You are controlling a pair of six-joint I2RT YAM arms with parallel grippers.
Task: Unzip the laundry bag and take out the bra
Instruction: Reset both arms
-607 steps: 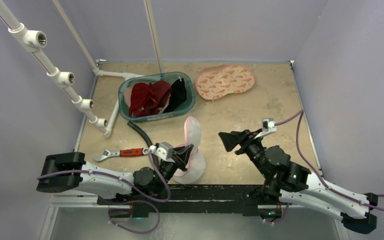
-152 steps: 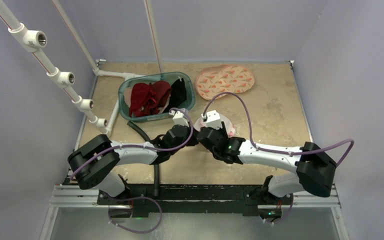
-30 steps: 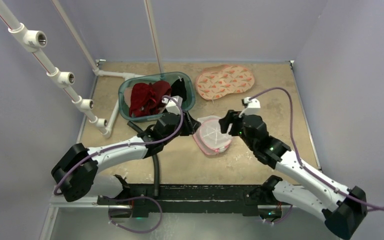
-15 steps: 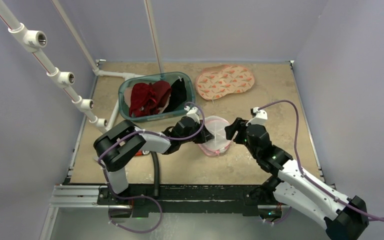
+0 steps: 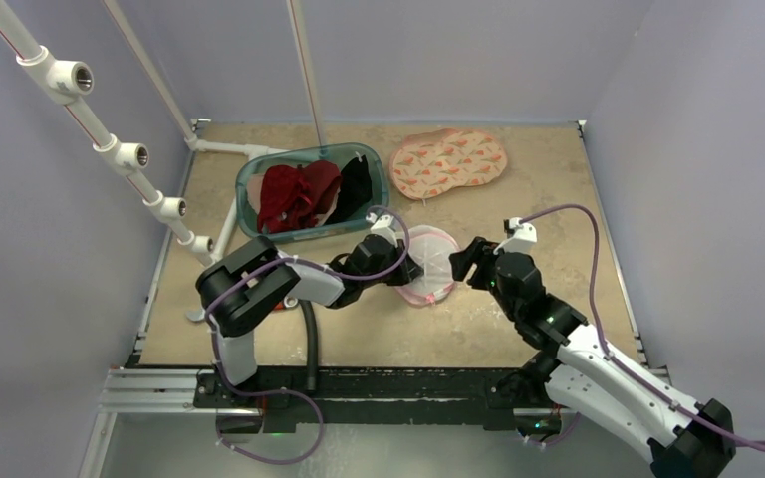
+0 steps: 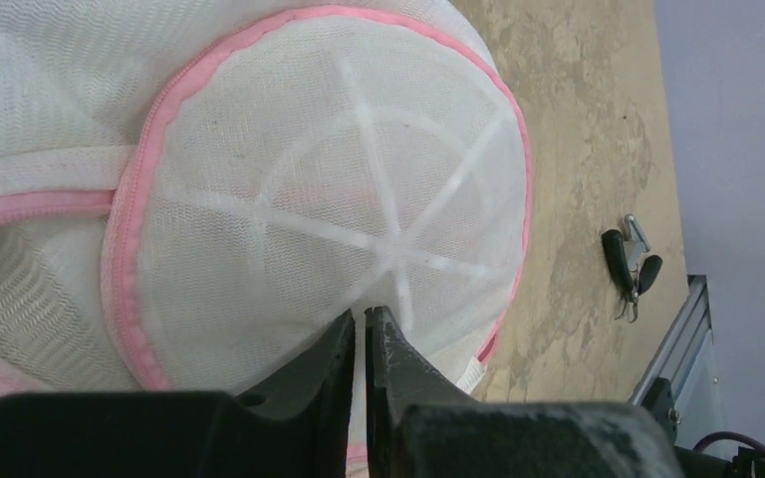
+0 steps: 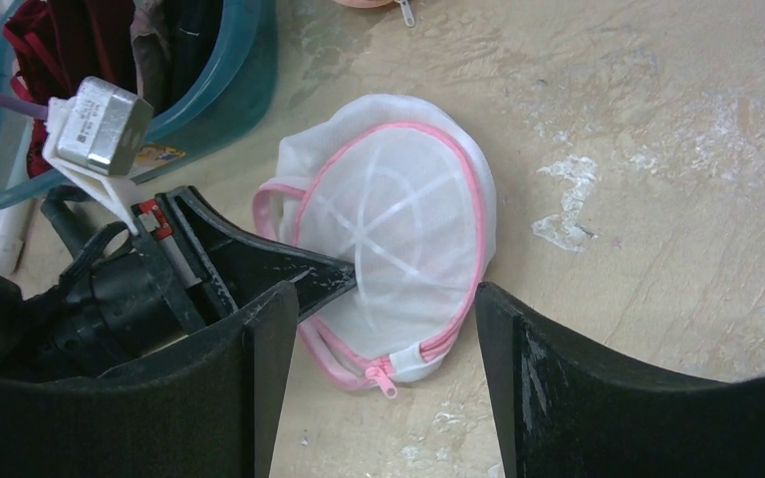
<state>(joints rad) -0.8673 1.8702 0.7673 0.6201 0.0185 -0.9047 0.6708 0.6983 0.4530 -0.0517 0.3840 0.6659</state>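
**Between the two grippers: domed laundry bag, zipper pull at its near edge**

At the tip of the left gripper [image 6: 363, 317] lies the white mesh laundry bag [image 6: 339, 209]. The jaws are nearly together and hold nothing, just below the hub where the bag's white ribs meet. Pink zipper tape [image 6: 129, 279] curves round the dome to the left of the fingers. Beyond the bag, off to the right of this gripper, a small dark tool [image 6: 628, 271] lies on the tabletop [image 6: 578, 129]; what kind of tool it is cannot be told.

The right gripper [image 7: 383, 299] faces the same bag from the opposite side. Its fingers [image 7: 548, 388] are spread wide and touch nothing. The bag sits ahead of the gap between them, and the pink zipper pull [image 7: 384, 380] is on the edge of the bag closest to this gripper. Left of the gap, the black left gripper reaches in to the bag's side. Farther ahead and to the left stands a teal basket [image 7: 244, 90] of red and dark clothes.

The bra cannot be made out through the mesh.
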